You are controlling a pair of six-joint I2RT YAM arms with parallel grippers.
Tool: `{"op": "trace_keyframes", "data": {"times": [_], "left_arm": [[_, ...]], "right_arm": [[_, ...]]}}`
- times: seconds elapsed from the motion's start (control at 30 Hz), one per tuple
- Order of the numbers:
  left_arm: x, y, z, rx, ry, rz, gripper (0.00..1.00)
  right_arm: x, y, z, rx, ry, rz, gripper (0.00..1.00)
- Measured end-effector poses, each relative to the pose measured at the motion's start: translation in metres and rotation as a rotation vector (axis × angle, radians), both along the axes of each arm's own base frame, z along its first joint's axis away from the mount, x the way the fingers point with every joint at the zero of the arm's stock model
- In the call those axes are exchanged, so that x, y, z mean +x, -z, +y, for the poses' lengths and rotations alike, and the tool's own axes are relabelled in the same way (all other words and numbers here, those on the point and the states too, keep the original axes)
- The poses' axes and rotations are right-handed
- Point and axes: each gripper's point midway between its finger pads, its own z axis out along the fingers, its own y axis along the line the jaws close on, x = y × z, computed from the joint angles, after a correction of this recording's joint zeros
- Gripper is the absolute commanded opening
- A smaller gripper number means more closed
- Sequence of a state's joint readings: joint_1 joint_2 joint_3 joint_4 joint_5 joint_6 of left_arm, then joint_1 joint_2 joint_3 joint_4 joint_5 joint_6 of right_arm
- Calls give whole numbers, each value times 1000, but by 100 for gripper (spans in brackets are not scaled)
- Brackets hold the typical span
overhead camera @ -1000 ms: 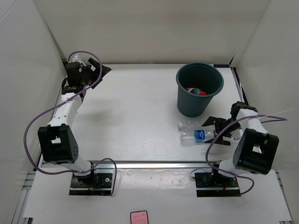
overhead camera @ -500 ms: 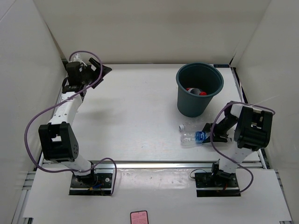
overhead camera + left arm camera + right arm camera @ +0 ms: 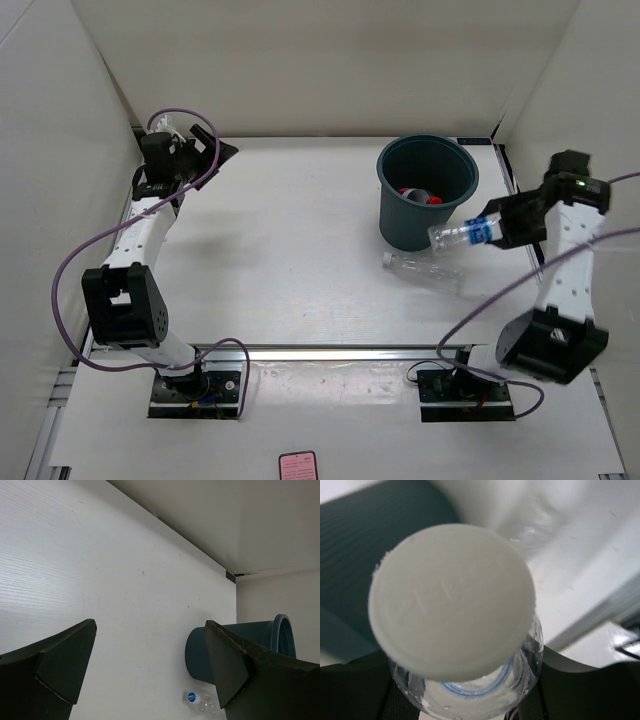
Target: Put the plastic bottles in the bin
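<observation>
Since a second ago my right pincer (image 3: 488,229) has clamped onto the blue-label bottle (image 3: 462,235) and lifted it off the tabletop (image 3: 290,240). It now hangs on its side in the air, just beside the right wall of the bin (image 3: 403,226), and its white cap (image 3: 452,600) fills my right wrist view. My left pincer (image 3: 222,150) has not moved: it sits at the far left corner, fingers spread wide, nothing between them.

The tabletop is white, boxed by plain white walls.

I count one bin, near the far right corner. Two bottles are outside it: the held one and a plain clear bottle (image 3: 420,266) lying just nearward of the bin. Inside the bin a red bottle (image 3: 420,194) shows; anything more there I can't count.
</observation>
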State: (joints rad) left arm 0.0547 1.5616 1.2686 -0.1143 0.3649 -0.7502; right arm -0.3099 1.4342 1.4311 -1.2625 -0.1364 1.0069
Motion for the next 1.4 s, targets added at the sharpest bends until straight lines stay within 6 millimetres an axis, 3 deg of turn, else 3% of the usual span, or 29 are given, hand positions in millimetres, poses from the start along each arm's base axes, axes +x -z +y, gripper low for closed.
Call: {"op": "trace_keyframes", "data": {"times": [0.2,0.3,0.37,0.4,0.43,0.47,0.5,0.57,0.7,0.77,0.87,0.97,1.07,1.17,1.27,1.4], "left_arm": [[0,2,0,-9,-4,12,100],[2,8,-1,-22,-2,30,100],[5,15,-2,-28,0,46,100],[7,19,-2,-30,0,55,100],[7,23,-2,-32,0,66,100],[8,26,-2,-33,0,73,100],[8,29,-2,-35,0,80,100],[7,31,-2,-37,0,90,100],[7,30,-2,-30,3,86,100],[6,31,-2,-24,5,84,100],[2,33,-2,-23,5,89,100],[0,35,-2,-21,6,97,100],[0,35,-2,-21,5,96,100],[-1,36,-2,-20,4,97,100],[-5,40,-2,-21,3,108,100],[-12,46,-2,-22,2,124,100]], "right_arm": [[3,-162,-5,-173,-43,-503,12],[10,-213,5,-233,-109,-637,21],[26,-227,11,-261,-153,-677,25],[35,-225,13,-269,-176,-677,27],[46,-219,13,-290,-194,-665,43],[55,-213,15,-292,-210,-650,43],[68,-204,17,-312,-233,-629,56],[101,-177,23,-360,-285,-582,63],[139,-125,45,-402,-400,-506,100],[147,-116,54,-416,-435,-497,100],[147,-118,50,-444,-424,-495,100],[132,-127,27,-456,-332,-502,100],[87,-116,-8,-419,-177,-450,100],[36,-92,-35,-329,26,-389,100],[-2,-52,-32,-194,156,-298,100],[-12,0,-3,33,210,-149,100]]}}
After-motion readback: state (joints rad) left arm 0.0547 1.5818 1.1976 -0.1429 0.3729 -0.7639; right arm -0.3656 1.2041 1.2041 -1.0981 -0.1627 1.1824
